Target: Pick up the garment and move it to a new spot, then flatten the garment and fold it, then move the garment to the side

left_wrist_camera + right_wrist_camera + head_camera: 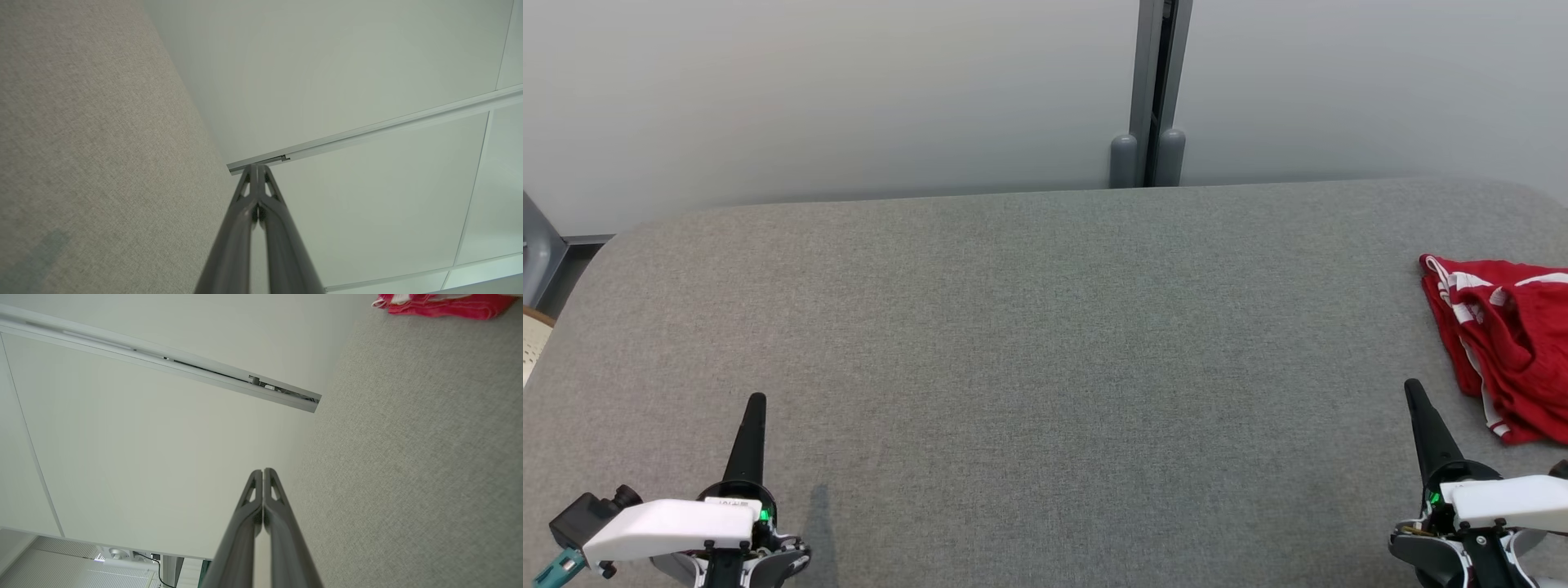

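Note:
The garment (1507, 343) is red with white stripes and lies loosely folded at the right edge of the grey fabric table (1029, 327); the head view cuts off part of it. Its near edge also shows in the right wrist view as a red strip, garment (441, 304). My right gripper (1411, 388) hovers at the lower right, shut and empty, a short way left of the garment's near end. At the lower left my left gripper (757, 400) is shut too, with nothing in it. In both wrist views the fingers press together: left gripper (257, 167), right gripper (262, 472).
A pale wall runs behind the table, with a grey vertical post (1152, 94) at its middle. The table's rounded far-left corner (629, 233) drops off beside a grey frame. A wide stretch of bare fabric lies between the two grippers.

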Motion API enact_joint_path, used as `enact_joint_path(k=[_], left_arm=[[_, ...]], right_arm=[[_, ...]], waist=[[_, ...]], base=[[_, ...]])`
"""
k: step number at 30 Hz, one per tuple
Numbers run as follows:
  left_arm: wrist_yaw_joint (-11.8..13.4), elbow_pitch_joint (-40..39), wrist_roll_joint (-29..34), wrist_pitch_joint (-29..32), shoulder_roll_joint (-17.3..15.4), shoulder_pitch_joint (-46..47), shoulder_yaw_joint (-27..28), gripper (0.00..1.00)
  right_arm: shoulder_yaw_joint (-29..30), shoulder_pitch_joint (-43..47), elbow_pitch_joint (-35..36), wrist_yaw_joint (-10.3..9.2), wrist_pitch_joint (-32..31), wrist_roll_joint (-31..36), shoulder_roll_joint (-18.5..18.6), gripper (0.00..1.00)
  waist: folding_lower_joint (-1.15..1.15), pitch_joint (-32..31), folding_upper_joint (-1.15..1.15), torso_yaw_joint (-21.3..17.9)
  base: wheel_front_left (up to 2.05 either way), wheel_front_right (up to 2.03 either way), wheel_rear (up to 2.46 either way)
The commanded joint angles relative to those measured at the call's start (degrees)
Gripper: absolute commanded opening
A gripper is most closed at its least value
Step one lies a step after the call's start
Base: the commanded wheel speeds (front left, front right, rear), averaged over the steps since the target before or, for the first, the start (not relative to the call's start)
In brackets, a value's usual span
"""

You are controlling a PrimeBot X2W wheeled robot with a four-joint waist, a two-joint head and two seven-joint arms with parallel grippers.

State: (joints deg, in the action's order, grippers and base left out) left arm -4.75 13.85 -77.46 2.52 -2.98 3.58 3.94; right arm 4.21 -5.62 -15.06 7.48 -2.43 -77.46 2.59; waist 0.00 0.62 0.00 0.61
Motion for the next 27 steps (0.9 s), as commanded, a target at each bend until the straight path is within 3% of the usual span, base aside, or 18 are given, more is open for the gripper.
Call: enact_joint_path(k=[1, 27], left_arm=[[-0.55, -0.20, -1.44, 0.40, -0.20, 1.37, 0.54, 0.00], [-2.34, 0.13, -11.58, 3.27, -0.02, 2.70, 2.27, 0.00]], right_arm=[[0.36, -0.95, 0.71, 0.02, -0.53, -1.63, 0.57, 0.00], [1.91, -0.79, 1.05, 0.02, -3.31, -11.79, 0.61, 0.00]], waist=[[0.00, -0.03, 0.00, -0.03], [0.00, -0.32, 0.00, -0.44]], base=[[0.00, 0.00, 0.00], [0.00, 0.00, 0.00]])
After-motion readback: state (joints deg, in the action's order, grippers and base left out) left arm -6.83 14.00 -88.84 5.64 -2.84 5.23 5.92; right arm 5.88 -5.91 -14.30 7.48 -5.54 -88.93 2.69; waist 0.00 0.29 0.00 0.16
